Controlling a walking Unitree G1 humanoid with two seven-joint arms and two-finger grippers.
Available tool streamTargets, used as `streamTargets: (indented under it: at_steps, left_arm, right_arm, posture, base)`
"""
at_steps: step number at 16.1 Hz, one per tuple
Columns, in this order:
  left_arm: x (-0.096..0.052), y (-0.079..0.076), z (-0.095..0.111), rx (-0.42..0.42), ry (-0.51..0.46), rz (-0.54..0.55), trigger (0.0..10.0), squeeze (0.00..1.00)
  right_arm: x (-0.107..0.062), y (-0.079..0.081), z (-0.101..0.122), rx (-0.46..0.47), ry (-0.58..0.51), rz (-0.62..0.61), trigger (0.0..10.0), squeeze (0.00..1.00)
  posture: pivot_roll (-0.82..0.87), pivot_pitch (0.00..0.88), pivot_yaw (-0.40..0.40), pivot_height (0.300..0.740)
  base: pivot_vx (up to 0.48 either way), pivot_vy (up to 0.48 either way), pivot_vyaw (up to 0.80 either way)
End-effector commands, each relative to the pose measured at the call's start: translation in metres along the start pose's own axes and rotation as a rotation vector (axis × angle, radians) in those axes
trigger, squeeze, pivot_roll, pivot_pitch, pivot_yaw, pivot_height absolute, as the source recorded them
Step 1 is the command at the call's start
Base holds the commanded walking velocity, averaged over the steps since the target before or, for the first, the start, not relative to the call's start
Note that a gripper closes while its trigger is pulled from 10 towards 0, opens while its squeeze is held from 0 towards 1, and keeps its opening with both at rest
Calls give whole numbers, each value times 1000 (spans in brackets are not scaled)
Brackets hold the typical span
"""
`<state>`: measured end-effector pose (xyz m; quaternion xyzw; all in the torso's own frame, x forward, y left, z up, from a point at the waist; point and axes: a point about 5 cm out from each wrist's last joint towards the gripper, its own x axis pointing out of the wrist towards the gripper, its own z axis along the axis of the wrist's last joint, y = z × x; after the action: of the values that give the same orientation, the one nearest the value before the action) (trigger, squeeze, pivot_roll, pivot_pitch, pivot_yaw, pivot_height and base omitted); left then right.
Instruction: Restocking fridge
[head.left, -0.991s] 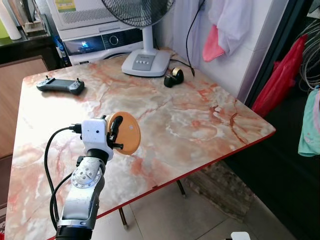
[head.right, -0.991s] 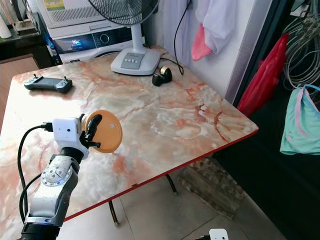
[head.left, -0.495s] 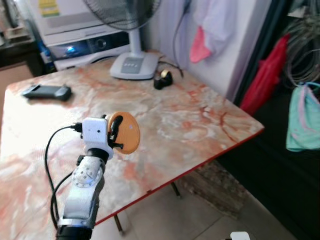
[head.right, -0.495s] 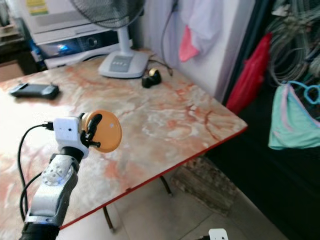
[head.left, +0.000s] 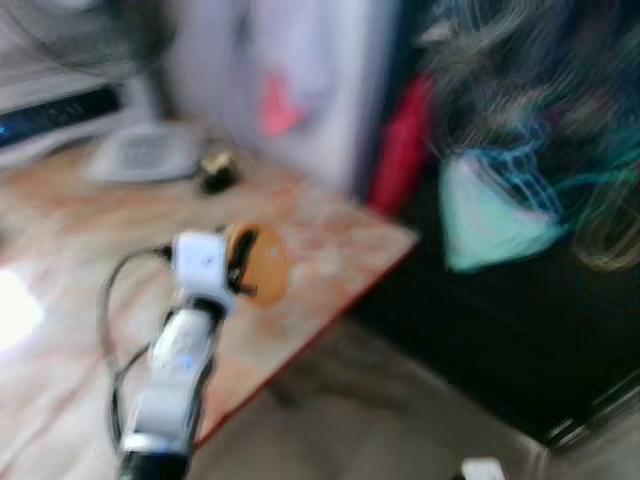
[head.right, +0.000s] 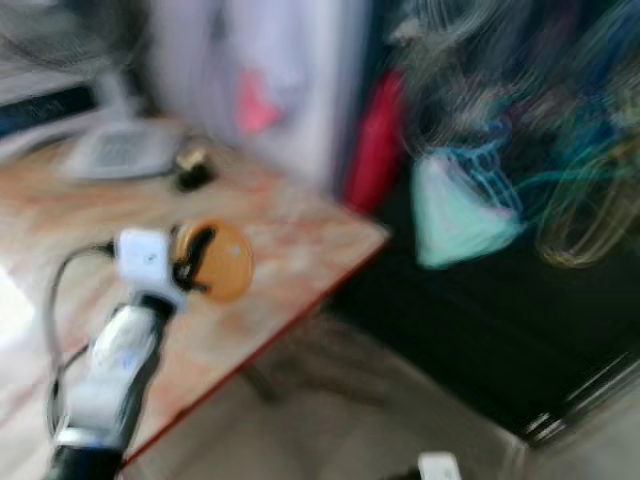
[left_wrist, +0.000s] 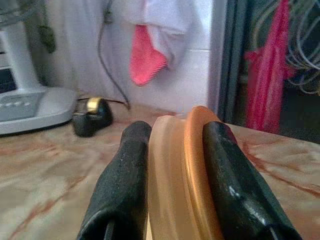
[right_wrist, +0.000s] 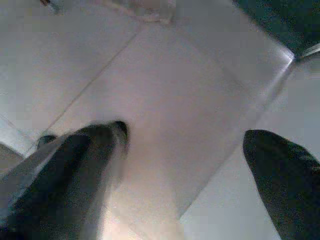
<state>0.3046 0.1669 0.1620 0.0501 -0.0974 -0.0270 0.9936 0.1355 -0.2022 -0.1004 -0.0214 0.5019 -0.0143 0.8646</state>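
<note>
Orange disc-shaped lid or container (head.left: 262, 266), round and flat, stands on edge in the left claw (left_wrist: 175, 165), whose two black fingers (left_wrist: 125, 175) press against its two faces and grip it firmly; in the left wrist view the disc shows a paler inner ring and a brighter orange rim between the pads. The claw holds it raised above the marbled orange-and-cream surface (head.left: 60, 260), near that surface's red-trimmed front edge, with the silver left arm (head.left: 175, 370) reaching up from below and a dark cable looping beside its white wrist housing. Both head views are strongly blurred, so finer detail is lost. On the far part of the surface stands a white fan base (left_wrist: 30, 102), and just beside it sits a small dark tape dispenser (left_wrist: 92, 116) with a yellowish roll; a dark cord runs down the pale wall behind them. A pink cloth (left_wrist: 146, 56) hangs on that wall under a white garment. Off the surface's right side hangs something red (head.left: 400, 150), and further right a teal-green piece of fabric (head.left: 480, 215) hangs against a dark background among pale looping cords. The right claw (right_wrist: 185, 165) hangs low over a pale tiled floor (right_wrist: 190, 85), its two black fingers spread wide apart with nothing between them; one finger is smeared by motion blur.
</note>
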Motion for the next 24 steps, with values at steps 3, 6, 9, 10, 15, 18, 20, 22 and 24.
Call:
streamTargets:
  at_steps: [3, 6, 9, 10, 15, 18, 20, 22, 24]
  left_arm:
    - [2, -3, 7, -9, -33, -9, 10000, 0]
    - [3, -3, 8, -11, -36, -11, 10000, 0]
    - [5, -4, 8, -13, -41, -17, 10000, 0]
    - [5, -5, 8, -15, -42, -21, 10000, 0]
    - [6, -6, 7, -22, -38, -20, 10000, 0]
    - [7, -7, 6, -25, -34, -17, 10000, 0]
    - [8, -6, 5, -25, -32, -16, 10000, 0]
    - [9, -6, 5, -25, -32, -15, 10000, 0]
    - [9, -7, 5, -25, -32, -16, 10000, 0]
  right_arm:
    - [0, 1, 0, -1, 3, 20, 10000, 0]
    - [0, 1, 0, -1, 4, 24, 10000, 0]
    - [0, 2, 0, -9, 8, 41, 10000, 0]
    - [0, 2, 0, -10, 9, 42, 10000, 0]
    - [0, 2, -1, -14, 13, 56, 10000, 0]
    - [0, 3, 0, -15, 17, 76, 10000, 0]
    - [0, 3, 1, -17, 16, 80, 10000, 0]
    - [0, 3, 1, -17, 17, 81, 10000, 0]
    - [0, 3, 1, -17, 17, 81, 10000, 0]
  posture:
    - [29, 0, 24, 740]
    - [30, 0, 22, 740]
    - [27, 0, 23, 740]
    - [27, 0, 23, 740]
    - [28, 0, 19, 740]
    - [27, 0, 16, 740]
    - [28, 0, 15, 740]
    - [28, 0, 15, 740]
    - [28, 0, 15, 740]
  base:
    - [0, 0, -800]
    - [0, 0, -800]
    - [0, 0, -800]
    - [0, 0, -800]
    - [0, 0, -798]
    - [0, 0, -800]
    - [0, 0, -800]
    - [0, 0, -800]
    - [0, 0, -800]
